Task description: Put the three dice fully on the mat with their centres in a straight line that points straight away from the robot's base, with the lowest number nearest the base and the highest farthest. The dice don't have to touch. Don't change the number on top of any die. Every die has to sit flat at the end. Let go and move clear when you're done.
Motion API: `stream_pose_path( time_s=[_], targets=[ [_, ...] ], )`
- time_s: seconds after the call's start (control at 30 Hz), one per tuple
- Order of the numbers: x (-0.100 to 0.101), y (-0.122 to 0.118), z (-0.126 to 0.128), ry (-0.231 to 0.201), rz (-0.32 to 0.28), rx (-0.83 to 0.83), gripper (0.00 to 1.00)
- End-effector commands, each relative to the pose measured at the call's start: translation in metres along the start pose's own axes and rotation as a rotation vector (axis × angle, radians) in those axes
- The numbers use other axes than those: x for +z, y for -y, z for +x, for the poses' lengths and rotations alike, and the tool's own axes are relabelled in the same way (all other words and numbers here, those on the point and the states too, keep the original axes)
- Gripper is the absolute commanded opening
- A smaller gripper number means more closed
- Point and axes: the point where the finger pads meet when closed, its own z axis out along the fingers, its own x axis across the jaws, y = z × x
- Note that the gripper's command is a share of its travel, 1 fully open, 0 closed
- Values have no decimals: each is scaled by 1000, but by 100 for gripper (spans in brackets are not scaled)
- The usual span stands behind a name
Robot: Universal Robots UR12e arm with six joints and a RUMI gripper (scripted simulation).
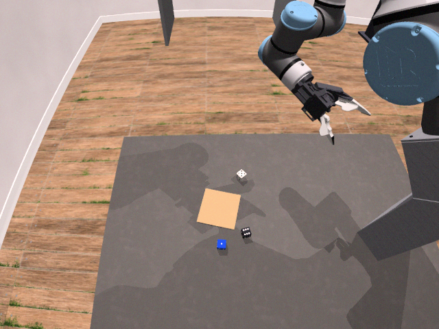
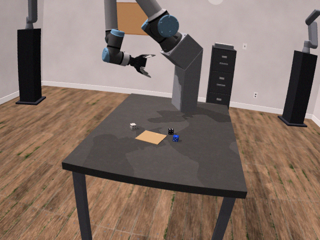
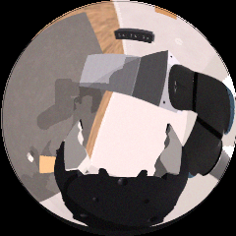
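Note:
The mat (image 1: pixel 218 208) (image 2: pixel 151 137) (image 3: pixel 47 164) is a flat tan square on the table. A white die (image 1: pixel 241 173) (image 2: pixel 133 126) (image 3: pixel 30 157) sits off the mat on the table; its top appears to be a five. A black die (image 1: pixel 245 232) (image 2: pixel 170 131) shows six on top, just off the mat's base-side corner. A blue die (image 1: pixel 221 244) (image 2: pixel 175 138) shows one on top, off the mat beside the black die. All three look flat. My gripper (image 1: pixel 351 129) (image 2: pixel 152 66) (image 3: pixel 124 122) is open and empty, high above the table and well away from the dice.
The dark table (image 1: pixel 159 247) (image 2: pixel 206 155) carries the mat and dice. The robot's grey pedestal (image 1: pixel 400 226) (image 2: pixel 189 85) stands at the table's base end. Arm shadows lie across the table. A dark cabinet (image 2: pixel 222 74) stands behind.

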Motion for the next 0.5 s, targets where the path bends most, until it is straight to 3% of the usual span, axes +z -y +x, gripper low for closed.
stream_pose_path(
  time_s=[0.0,0.3,0.37,0.47],
  targets=[
    [-5,2,-33,80,44,89,100],
    [-16,-1,-87,237,86,258,100],
    [-16,-1,-87,237,86,258,100],
    [-23,-5,-111,315,92,337,100]
  ],
)
